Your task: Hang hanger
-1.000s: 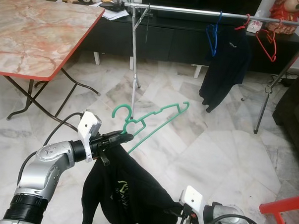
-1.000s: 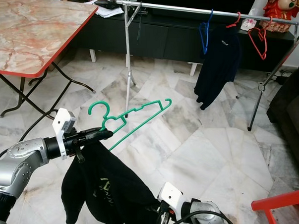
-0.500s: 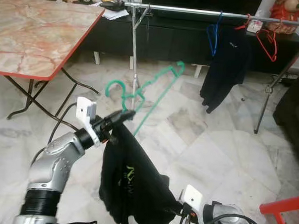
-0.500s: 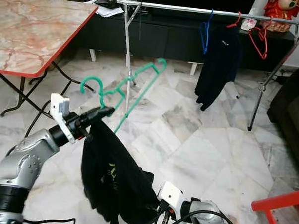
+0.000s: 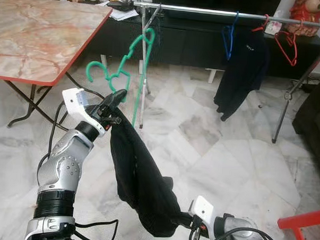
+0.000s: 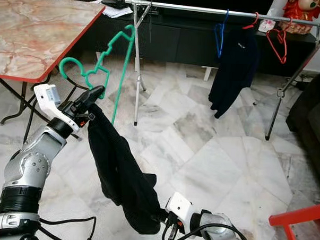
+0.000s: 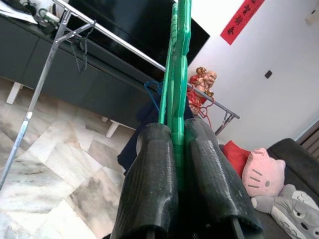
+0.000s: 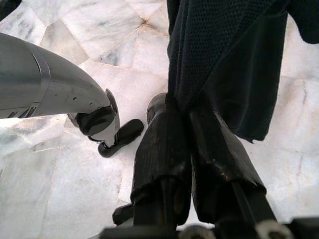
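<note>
The green hanger (image 5: 132,60) is thin plastic with a curly hook and small notches. It now stands almost straight up, in front of the shiny metal rack (image 5: 217,14); 1 second ago it lay flatter and lower. The left gripper (image 5: 114,98) has lifted, and its 2 black fingers (image 7: 149,184) squeeze the hanger tight. A soft black shirt (image 5: 139,175) hangs down, stretched long now. The right gripper (image 8: 185,130) pinches the shirt's bottom edge, low over the white marble floor (image 5: 238,155).

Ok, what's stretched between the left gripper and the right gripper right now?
A black garment, pulled taut from the left gripper, which also clamps the green hanger, down to the right gripper, seen in both eye views.
</note>
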